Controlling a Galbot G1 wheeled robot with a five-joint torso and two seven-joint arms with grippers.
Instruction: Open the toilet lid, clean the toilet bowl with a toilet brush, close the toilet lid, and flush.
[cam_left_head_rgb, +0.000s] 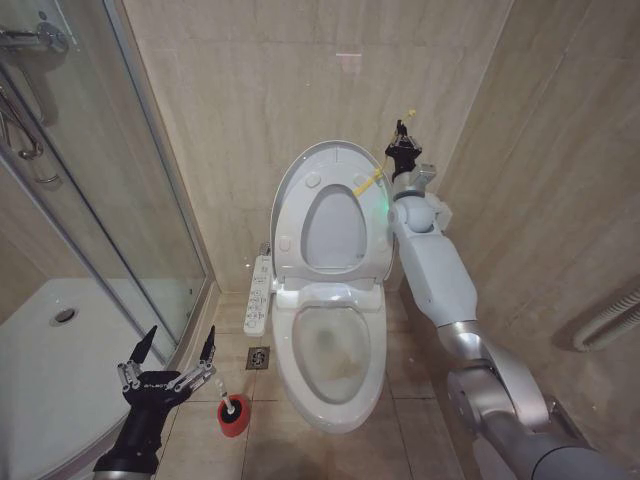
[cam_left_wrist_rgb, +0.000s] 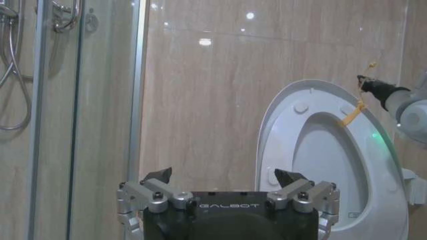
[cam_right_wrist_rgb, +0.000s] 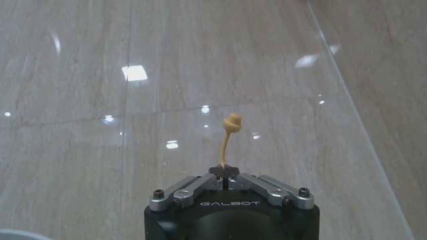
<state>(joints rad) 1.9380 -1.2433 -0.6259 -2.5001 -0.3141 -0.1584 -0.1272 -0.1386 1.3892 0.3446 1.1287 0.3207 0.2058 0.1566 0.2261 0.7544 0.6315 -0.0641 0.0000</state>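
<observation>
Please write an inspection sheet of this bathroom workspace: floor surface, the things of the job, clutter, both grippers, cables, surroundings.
Surface: beige tiled floor with a small drain beside the toilet.
Job's things: toilet lid raised upright against the wall; toilet bowl uncovered; toilet brush standing in its red holder on the floor.
Clutter: nothing seen.
Grippers: right gripper shut on the yellow cord at the lid's upper edge; left gripper open, low, near the brush and apart from it.
Cables: nothing seen apart from the cord.
Surroundings: shower tray and glass door on the robot's left; control panel at the toilet's side.
</observation>
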